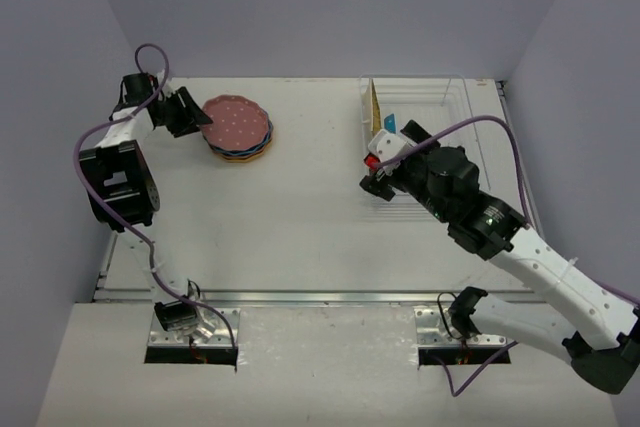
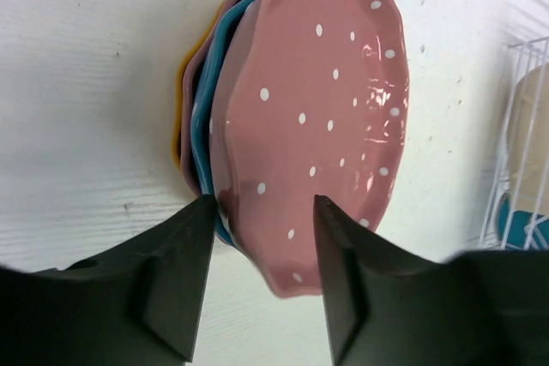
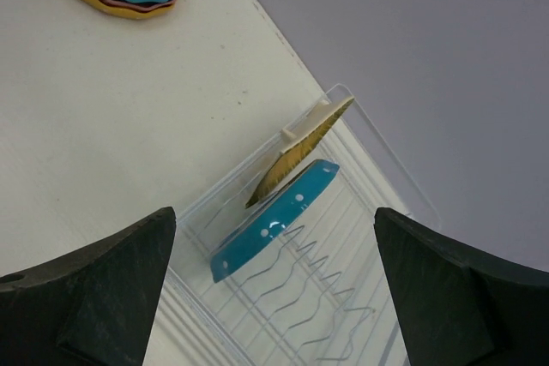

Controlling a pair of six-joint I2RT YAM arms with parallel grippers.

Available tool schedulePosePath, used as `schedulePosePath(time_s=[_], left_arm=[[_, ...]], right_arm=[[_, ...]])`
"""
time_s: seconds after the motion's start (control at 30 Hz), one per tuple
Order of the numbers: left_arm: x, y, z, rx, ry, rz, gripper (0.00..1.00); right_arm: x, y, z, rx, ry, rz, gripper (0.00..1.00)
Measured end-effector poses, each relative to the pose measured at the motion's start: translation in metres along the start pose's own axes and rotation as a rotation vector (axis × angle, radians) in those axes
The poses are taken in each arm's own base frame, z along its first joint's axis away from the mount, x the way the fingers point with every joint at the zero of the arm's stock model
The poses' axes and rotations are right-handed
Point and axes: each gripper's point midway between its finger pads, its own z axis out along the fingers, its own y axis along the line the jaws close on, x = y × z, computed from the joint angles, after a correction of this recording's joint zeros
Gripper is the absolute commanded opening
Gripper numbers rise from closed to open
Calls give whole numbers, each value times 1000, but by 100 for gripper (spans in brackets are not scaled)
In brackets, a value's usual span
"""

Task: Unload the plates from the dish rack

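white table (image 1: 300,237): 2 arms bolted at the near edge.

right arm (image 1: 545,262): reaches in from the near right toward the rack. left arm (image 1: 115,182): folded up along the left edge, wrist at the far left.

dish rack (image 1: 470,107): clear, far right of the table, thin wire dividers. 2 plates stand in it at its left end, both tilted.

stack of plates (image 1: 238,129): flat on the table at far left-centre, well apart from the rack. pink plate (image 2: 317,117) on top, teal under it, yellow-orange at the bottom.

yellow plate (image 3: 300,153): on edge, leaning at the rack's far left corner. teal plate (image 3: 274,220): just beside it on the near side, leaning the same way.

right gripper (image 3: 274,212): over the rack, jaws spread wide, nothing held, teal plate in line between the fingers.

left gripper (image 2: 263,212): at the stack's left edge, released, fingers apart with the pink plate's rim between them; contact cannot be told.
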Motion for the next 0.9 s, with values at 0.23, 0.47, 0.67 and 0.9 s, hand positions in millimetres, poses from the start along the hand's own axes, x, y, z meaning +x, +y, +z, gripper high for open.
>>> schedulePosePath(time_s=[0.23, 0.47, 0.67, 0.9], left_arm=[[-18, -8, -16, -93, -80, 97, 66], [-31, -16, -64, -230, -205, 203, 87], [-37, -52, -120, -253, -345, 344, 88], [-13, -126, -180, -189, -484, 577, 90]], right_arm=[[17, -24, 3, 48, 99, 254, 99], [46, -45, 12, 68, 233, 593, 85], [84, -47, 30, 36, 385, 795, 82], [127, -35, 56, 11, 541, 879, 88]])
